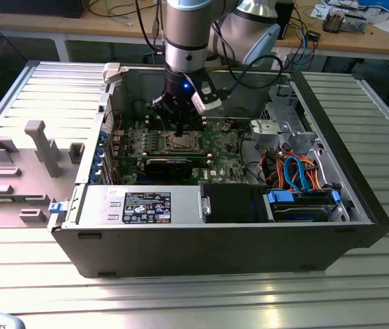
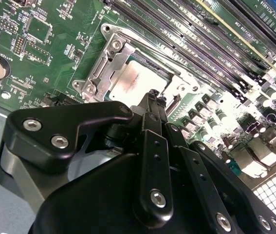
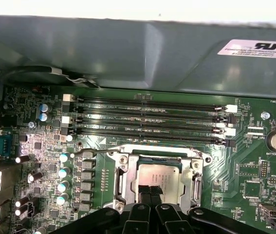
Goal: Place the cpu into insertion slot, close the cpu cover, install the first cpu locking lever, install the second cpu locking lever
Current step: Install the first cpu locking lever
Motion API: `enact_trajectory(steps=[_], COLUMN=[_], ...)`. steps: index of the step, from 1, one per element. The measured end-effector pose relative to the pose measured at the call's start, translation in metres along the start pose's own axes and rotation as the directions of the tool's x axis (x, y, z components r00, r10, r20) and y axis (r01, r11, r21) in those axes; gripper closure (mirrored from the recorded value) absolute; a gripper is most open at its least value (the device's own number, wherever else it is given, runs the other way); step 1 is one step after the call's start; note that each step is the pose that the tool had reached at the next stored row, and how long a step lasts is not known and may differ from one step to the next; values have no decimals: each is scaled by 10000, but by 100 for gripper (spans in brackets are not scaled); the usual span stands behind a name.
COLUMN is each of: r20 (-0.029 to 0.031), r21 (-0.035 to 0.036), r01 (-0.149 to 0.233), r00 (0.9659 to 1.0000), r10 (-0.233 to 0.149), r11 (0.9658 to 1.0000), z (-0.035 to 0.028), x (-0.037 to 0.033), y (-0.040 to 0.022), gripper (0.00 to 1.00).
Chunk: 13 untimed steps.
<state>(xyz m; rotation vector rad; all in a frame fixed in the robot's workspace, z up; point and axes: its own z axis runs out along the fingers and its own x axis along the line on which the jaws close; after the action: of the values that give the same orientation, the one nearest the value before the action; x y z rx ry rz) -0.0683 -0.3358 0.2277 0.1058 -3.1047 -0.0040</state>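
On the exterior view's left, grey fixture blocks (image 1: 40, 147) lie on the ribbed table (image 1: 194, 295) beside the open computer case (image 1: 215, 233). Further right, inside the case, the arm hangs over the green circuit board (image 1: 221, 147) with its pincer (image 1: 180, 125) just above the insertion slot (image 1: 180, 142). In both wrist views the cpu (image 3: 159, 176) already lies flat in the slot, silvery-tan within the metal rim, so placing it looks done. The cpu cover (image 2: 109, 63) appears to lie down around the chip, framing it. A thin wire lever (image 3: 96, 152) runs along one edge of the socket; whether either lever is latched I cannot tell. The pincer's fingertips (image 2: 153, 100) are drawn together, holding nothing, their tips right by the chip's edge.
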Motion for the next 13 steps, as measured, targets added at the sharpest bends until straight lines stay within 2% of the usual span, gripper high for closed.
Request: enact_trajectory(steps=[5,13], r20=[4,7], r21=[0,0], r01=[0,1], r00=[10000,10000], r10=[0,-1], r11=[10000,10000], z=[-3,-21], x=[37,50], y=[2,3], gripper=[89,89])
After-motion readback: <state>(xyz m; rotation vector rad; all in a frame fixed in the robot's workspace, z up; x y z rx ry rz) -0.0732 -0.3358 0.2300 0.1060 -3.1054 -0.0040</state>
